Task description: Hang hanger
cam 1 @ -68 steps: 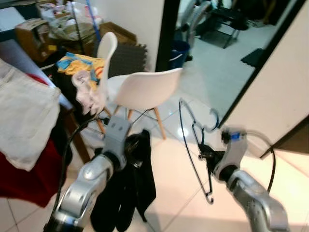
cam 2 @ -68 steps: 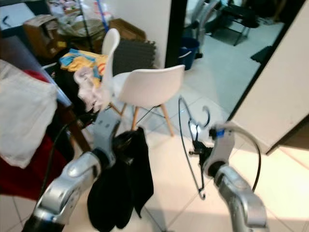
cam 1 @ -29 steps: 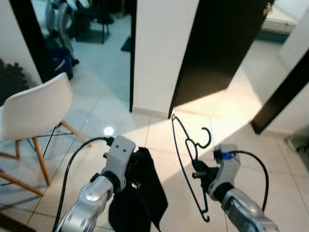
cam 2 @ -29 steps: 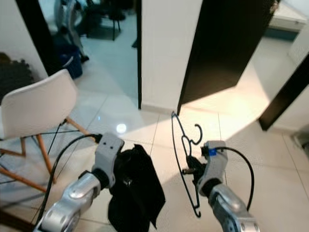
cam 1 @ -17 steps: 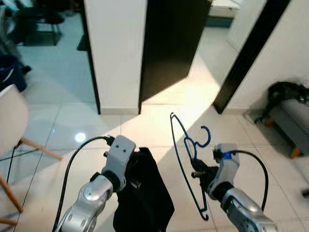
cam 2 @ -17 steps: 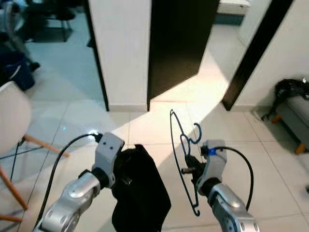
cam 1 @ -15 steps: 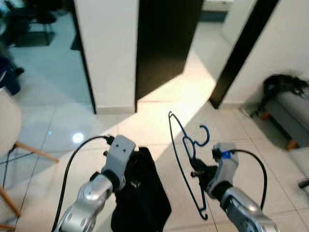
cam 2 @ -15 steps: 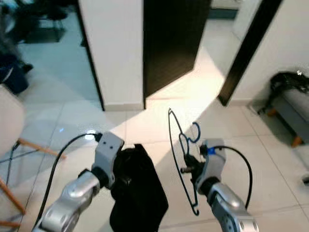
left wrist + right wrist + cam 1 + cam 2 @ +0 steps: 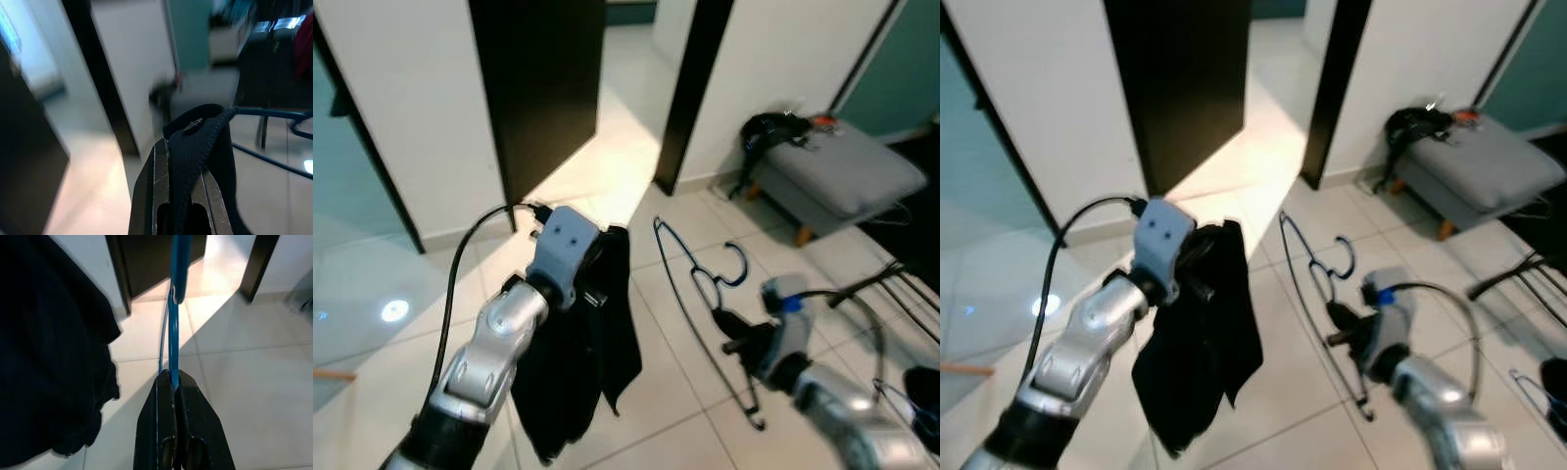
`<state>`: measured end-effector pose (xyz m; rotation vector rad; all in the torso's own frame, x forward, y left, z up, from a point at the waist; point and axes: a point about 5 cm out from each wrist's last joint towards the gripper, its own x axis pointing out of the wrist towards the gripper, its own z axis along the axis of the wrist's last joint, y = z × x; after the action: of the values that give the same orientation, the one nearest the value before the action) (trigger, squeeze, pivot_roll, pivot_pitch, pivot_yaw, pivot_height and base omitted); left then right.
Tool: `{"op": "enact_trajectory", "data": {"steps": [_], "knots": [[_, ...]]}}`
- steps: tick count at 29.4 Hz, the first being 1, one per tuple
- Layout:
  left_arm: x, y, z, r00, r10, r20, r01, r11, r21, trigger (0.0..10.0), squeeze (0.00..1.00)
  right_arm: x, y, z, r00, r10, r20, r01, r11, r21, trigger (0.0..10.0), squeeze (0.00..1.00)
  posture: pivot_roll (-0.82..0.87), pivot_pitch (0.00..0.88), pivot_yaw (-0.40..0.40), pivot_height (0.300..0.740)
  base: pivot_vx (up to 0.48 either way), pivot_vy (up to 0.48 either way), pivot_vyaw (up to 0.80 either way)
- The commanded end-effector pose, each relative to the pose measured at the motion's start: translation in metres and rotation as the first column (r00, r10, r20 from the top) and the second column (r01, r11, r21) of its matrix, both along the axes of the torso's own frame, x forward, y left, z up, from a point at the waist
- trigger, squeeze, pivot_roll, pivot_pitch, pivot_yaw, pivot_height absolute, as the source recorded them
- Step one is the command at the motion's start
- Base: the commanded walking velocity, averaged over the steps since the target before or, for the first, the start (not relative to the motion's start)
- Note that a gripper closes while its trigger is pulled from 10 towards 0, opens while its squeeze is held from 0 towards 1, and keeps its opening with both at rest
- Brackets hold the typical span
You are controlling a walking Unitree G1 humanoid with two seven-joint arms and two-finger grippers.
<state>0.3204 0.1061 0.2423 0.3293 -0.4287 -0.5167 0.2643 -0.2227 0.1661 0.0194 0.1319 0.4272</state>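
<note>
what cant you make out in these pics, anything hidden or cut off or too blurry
- Black garment: its shape and kind; it hangs bunched from the left gripper.
- Hanger: its lower end passes behind the right gripper in the eye views; the wrist view cuts it at the top edge.
- Dark rack: cut off by the right edge, so any rail to hang on is unclear.
- Items on the grey ottoman: too small and blurred.

Warm light spills through the dark doorway (image 9: 548,88) onto the glossy floor tiles (image 9: 597,181), a lamp glare spot at the left; the right arm (image 9: 832,401) is motion-blurred, the left wrist view's background soft.
</note>
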Motion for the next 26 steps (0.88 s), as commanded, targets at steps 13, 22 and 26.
{"op": "enact_trajectory", "data": {"steps": [13,22,26], "knots": [[0.016,0.018,0.055,0.981,-0.04,0.191,0.026,0.997,0.076,10.0,0.0,-0.041,-0.039,0.075,0.938,0.282,0.2,-0.298,0.953,0.054,10.0,0.0,0.06,0.101,-0.052,0.74,0.0,0.0,-0.73],[0.02,0.008,0.056,0.98,-0.054,0.192,0.045,0.998,0.051,10.0,0.0,-0.066,-0.025,0.077,0.873,0.475,0.112,-0.479,0.878,0.015,10.0,0.0,0.05,0.098,-0.048,0.74,0.0,0.0,0.0],[0.02,0.004,0.057,0.98,-0.066,0.19,0.059,0.997,0.04,10.0,0.0,-0.067,-0.02,0.079,0.858,0.501,0.112,-0.506,0.862,0.03,10.0,0.0,0.05,0.1,-0.051,0.74,0.0,0.0,0.0]]}}
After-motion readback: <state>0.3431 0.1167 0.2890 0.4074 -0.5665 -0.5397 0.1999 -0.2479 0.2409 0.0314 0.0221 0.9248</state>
